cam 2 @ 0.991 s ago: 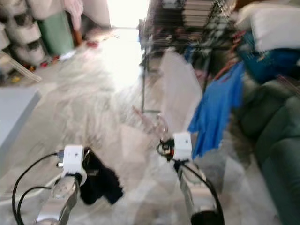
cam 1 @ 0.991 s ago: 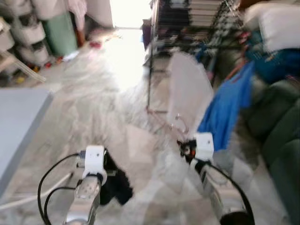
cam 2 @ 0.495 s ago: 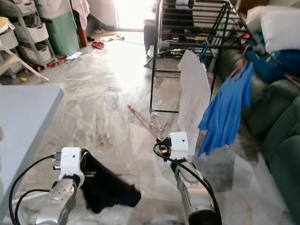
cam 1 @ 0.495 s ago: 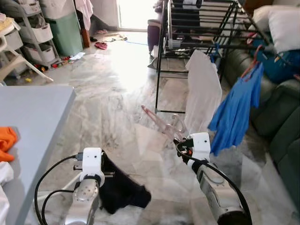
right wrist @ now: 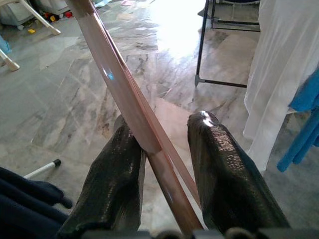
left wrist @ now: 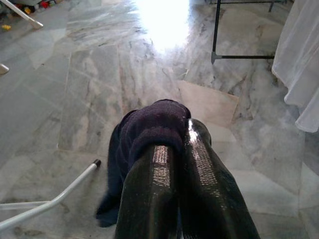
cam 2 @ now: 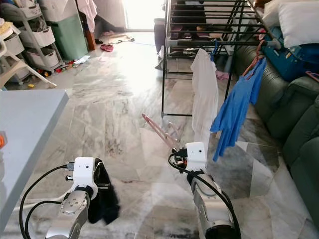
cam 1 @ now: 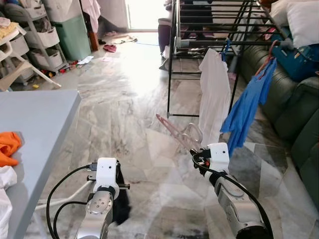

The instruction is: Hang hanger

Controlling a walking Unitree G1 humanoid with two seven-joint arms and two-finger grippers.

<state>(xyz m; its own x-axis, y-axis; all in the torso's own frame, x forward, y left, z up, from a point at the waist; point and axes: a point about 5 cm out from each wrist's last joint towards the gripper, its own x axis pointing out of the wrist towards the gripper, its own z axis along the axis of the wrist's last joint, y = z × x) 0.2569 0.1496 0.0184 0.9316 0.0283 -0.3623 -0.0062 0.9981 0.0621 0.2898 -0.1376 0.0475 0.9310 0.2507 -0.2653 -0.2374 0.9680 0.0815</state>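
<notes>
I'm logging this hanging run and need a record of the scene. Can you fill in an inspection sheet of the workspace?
Surface: marble floor.
Job's things: pink hanger in right gripper; drying rack ahead with white shirt and blue shirt hanging.
Clutter: orange cloth on grey table; shelves.
Grippers: left gripper shut on dark garment.
Cables: black cable at left arm.
Surroundings: green sofa.

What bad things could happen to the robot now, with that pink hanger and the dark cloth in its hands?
The pink hanger lies slanted between the right gripper's fingers, with a gap on one side, so it might slip or twist.

The dark garment droops from the left gripper toward the floor and could drag.

The drying rack already holds a white shirt and a blue shirt, so the hanger could snag them.
</notes>
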